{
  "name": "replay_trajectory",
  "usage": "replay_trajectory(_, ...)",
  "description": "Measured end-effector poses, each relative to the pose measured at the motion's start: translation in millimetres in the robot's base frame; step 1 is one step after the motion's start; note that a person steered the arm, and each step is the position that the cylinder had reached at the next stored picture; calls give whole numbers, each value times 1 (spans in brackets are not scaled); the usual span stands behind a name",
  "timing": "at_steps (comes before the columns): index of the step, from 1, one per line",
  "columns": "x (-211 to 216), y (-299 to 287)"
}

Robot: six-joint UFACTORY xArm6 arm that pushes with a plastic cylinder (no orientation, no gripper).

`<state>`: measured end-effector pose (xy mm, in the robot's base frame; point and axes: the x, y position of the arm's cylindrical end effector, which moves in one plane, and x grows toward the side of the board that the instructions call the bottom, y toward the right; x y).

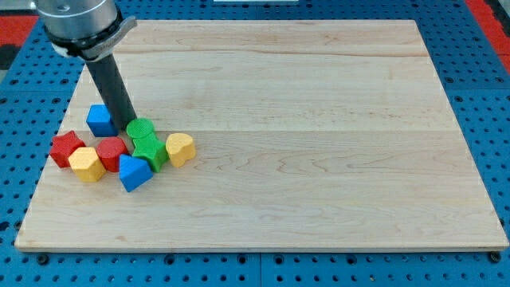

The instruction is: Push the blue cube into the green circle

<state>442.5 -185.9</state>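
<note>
The blue cube (100,119) sits near the board's left edge. The green circle (140,129), a short green cylinder, lies just to its right. My tip (123,128) rests on the board in the narrow gap between them, close to both. The dark rod rises from there to the view's top left.
A cluster lies below: a red star (66,148), a yellow hexagon (86,164), a red cylinder (111,151), a blue triangular block (134,173), a green star (150,152) and a yellow heart (181,148). The wooden board (303,119) lies on a blue pegboard.
</note>
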Motion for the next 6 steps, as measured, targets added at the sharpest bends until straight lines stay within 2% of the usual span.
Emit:
replay_trajectory(1,12,8)
replay_trajectory(2,3,13)
replay_trajectory(3,-36,18)
replay_trajectory(4,-51,-27)
replay_trajectory(5,-45,-67)
replay_trajectory(6,-17,-26)
